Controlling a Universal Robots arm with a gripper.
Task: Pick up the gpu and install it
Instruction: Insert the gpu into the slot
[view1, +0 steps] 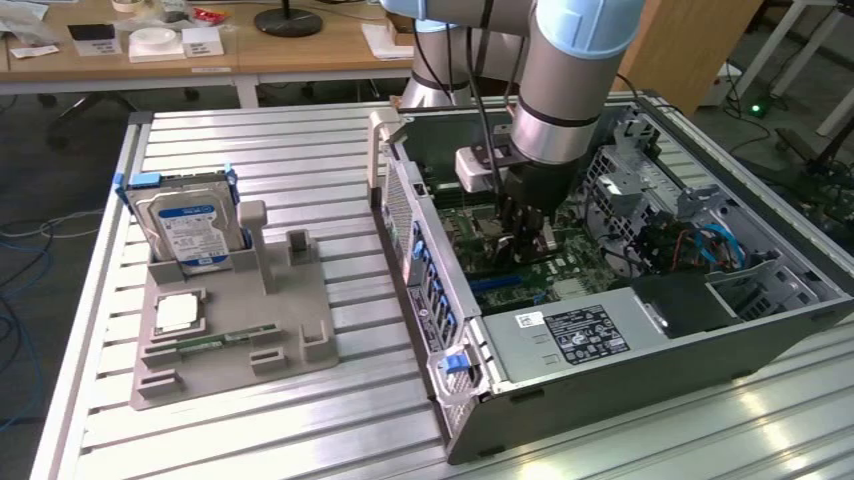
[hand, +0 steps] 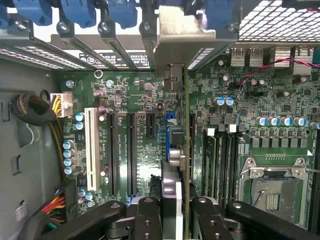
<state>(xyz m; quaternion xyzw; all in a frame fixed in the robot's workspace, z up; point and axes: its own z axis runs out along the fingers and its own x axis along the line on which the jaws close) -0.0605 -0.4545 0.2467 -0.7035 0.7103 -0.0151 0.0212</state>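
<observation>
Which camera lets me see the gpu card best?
The wrist view: the gpu stands edge-on in the gripper, its silver bracket up against the case's back slots. In the exterior view the gripper hides most of it inside the computer case.

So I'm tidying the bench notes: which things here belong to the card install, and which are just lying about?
In the job:
- gpu, edge-on, held in the pincer over the motherboard
- open computer case

Lying about:
- hard drive, upright in the grey holder
- memory stick on that holder
- processor chip on that holder
</observation>
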